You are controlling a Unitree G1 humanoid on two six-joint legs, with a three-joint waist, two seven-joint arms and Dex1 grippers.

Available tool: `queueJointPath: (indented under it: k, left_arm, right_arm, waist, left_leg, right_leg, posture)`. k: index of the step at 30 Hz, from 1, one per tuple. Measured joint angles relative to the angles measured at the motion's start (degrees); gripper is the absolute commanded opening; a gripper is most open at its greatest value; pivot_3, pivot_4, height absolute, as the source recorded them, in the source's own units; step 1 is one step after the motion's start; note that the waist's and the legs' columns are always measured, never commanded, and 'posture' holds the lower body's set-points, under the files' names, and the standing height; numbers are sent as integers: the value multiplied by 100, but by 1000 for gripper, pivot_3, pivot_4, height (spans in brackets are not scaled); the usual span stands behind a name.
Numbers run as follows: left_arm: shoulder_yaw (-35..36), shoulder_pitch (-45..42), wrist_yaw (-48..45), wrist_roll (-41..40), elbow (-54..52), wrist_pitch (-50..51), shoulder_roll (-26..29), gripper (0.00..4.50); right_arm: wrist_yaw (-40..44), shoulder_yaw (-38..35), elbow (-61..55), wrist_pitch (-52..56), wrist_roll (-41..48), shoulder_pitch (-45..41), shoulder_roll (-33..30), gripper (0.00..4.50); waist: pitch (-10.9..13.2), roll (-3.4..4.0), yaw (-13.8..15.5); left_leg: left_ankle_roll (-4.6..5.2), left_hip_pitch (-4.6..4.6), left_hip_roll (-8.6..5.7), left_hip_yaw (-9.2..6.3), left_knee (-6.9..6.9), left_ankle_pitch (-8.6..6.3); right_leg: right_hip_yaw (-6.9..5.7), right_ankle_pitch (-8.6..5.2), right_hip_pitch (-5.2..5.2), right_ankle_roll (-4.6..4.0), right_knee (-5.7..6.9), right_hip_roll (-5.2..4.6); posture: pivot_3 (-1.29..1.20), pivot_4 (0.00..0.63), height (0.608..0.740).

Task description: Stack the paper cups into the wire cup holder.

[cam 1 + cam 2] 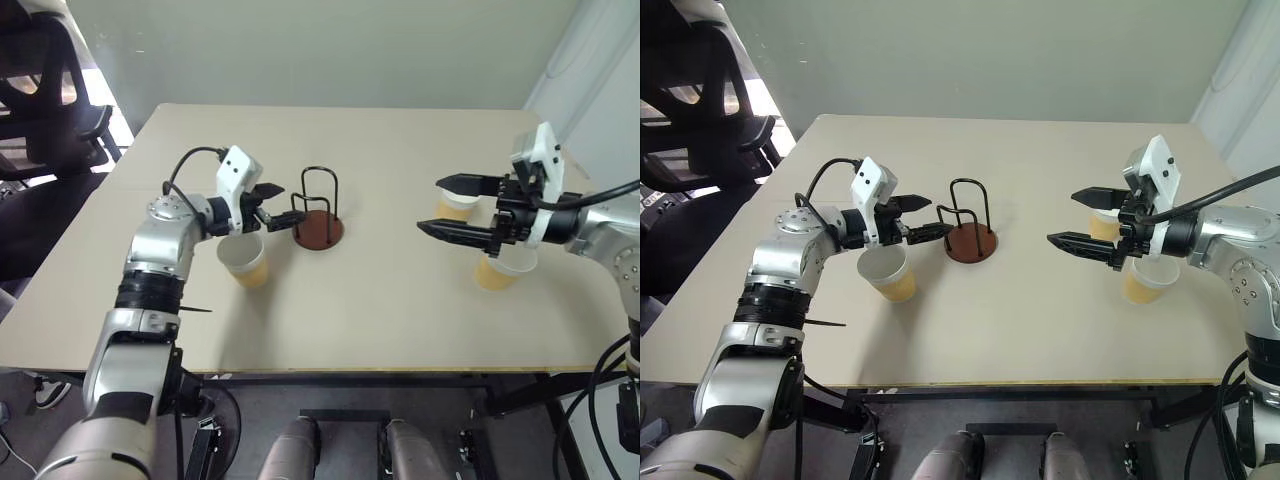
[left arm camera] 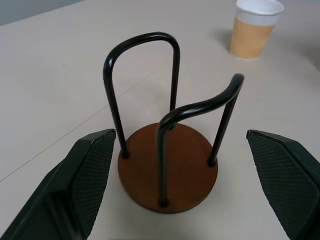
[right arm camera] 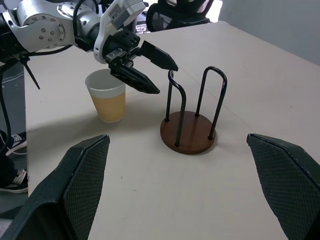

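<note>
While nothing sits inside it yet, here's how the table looks:

Holder: the wire cup holder [image 1: 318, 214] stands upright around the middle of the table [image 1: 380, 320], brown disc base flat on the surface, black wire loops rising, no cup between them.

Left gripper: the left gripper [image 1: 277, 204] hangs just beside the holder on its left, pointing at the loops, fingers spread wide and holding nothing. In the left wrist view the base sits between the two fingers [image 2: 82, 175], not touching either.

Right gripper: the right gripper [image 1: 1090, 218] hovers over the right side of the table, well apart from the holder, fingers wide open and empty, aimed back toward the centre.

Cups: three paper cups. One cup [image 1: 244, 260] stands upright just under the left wrist, near the holder's left front. A second cup [image 1: 503, 268] stands under the right gripper, and a third cup [image 1: 456, 206] stands just behind it, partly hidden by the fingers.

Open room: plenty of bare table between the holder and the right-hand cups, and a wide bare strip along the far edge. The front edge is also free.

Edges: every cup sits well in from the table edges. A black chair [image 1: 45, 110] stands off the far left corner.
</note>
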Motion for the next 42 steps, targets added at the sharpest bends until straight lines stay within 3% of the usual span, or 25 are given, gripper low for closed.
queueJointPath:
  k: [5, 8, 19, 28, 35, 42]
  left_arm:
    - [-64, -105, 2, 140, 280, -172, -172, 4500]
    - [-132, -209, 39, 227, 534, -305, -301, 3886]
    - [-175, -510, 51, 367, 1030, -654, -590, 18]
    - [-227, -588, -598, 312, 953, -478, -584, 18]
    - [-789, -577, -1692, 180, -195, -69, -561, 18]
    - [-1329, -503, -2060, 191, -802, -22, -690, 18]
  right_arm:
    - [-16, 0, -47, 12, 7, 29, 0, 4475]
    - [-33, -1, -114, 30, 15, 36, -1, 4500]
    - [-151, -116, -209, 104, 81, 156, -87, 4500]
    - [-212, -151, -216, 110, 123, 170, -105, 4500]
    - [-216, -151, -211, 104, 120, 171, -123, 4500]
    - [-282, -160, -218, 99, 120, 248, -123, 4500]
  waist:
    - [0, 0, 4]
    - [1, -1, 6]
    - [1, -2, 21]
    - [2, -3, 24]
    - [2, -3, 33]
    - [2, -3, 34]
  left_leg:
    - [2, 0, -1, 0, 3, 1]
    - [3, 1, -2, 0, 4, 2]
    - [7, -1, -6, 0, 4, 0]
    - [10, -3, -14, -3, 5, 0]
    - [27, -8, -30, -5, 12, -9]
    - [32, -9, -30, -5, 30, -12]
  right_leg:
    - [0, -1, 4, 6, 0, 0]
    - [0, 0, 6, 7, 0, -1]
    - [1, -8, 9, 26, 0, -2]
    - [3, -12, 13, 35, -1, -5]
    - [4, -18, 15, 45, -3, -19]
    - [5, -13, 23, 56, -3, -23]
  posture:
    - [0, 150, 740]
    - [0, 150, 740]
    - [0, 150, 740]
    - [0, 150, 740]
    - [0, 150, 740]
    - [0, 150, 740]
